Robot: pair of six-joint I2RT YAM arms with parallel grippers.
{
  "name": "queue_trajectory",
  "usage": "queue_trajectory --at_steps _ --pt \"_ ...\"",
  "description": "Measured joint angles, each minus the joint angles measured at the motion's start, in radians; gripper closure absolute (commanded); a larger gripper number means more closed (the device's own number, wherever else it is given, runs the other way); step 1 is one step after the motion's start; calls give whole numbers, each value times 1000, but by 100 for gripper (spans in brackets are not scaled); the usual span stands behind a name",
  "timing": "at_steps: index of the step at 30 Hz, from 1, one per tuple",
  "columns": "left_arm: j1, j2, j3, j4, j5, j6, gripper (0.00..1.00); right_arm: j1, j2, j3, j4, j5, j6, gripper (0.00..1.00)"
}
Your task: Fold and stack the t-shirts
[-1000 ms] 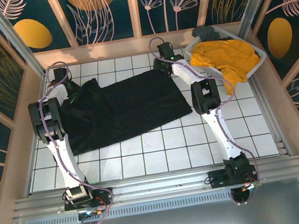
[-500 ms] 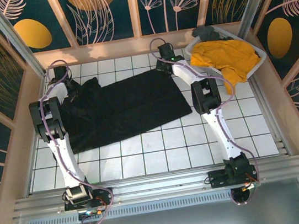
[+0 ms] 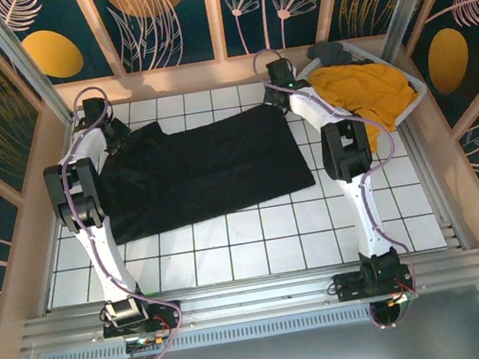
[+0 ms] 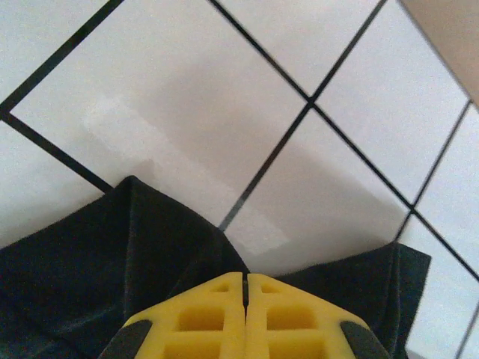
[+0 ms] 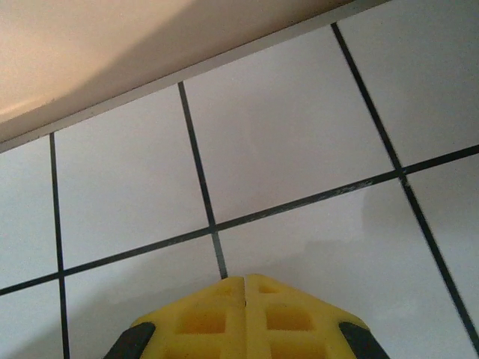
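The large black t-shirt [image 3: 203, 171] lies spread flat across the far half of the white tiled table. My left gripper [image 3: 119, 136] sits at the shirt's far left corner. In the left wrist view its yellow fingers [image 4: 202, 318] are shut, with black cloth [image 4: 90, 277] bunched on both sides of the left gripper's tips [image 4: 245, 277]. My right gripper [image 3: 275, 98] is shut at the shirt's far right corner. The right wrist view has the right gripper [image 5: 245, 278] closed over bare tiles, no cloth past its tips. The mustard-yellow t-shirt [image 3: 365, 90] lies crumpled in the basket.
The white lattice basket [image 3: 414, 104] stands at the far right corner, with a dark grey cloth [image 3: 329, 51] at its back. A wooden wall [image 5: 150, 52] runs close behind both grippers. Bare tiles [image 3: 258, 248] stretch from the shirt to the near edge.
The right gripper closed on the shirt's far right corner and moved right and back, stretching the cloth wider. The left gripper shifted slightly, and the bunched left side now lies flatter.
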Motion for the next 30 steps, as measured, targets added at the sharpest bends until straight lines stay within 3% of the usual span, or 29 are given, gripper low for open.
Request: queue_trajectory --at_steps 9,15,30 --pt "-2 -41 -3 18 13 10 100 -19 0 -15 -18 -65 -1 100" --pt "-20 -163 -105 37 23 18 100 -19 -43 -113 -5 -74 -2 100" --pt "-39 -838 -690 -6 -90 -86 100 -19 -464 -686 156 -53 19 100"
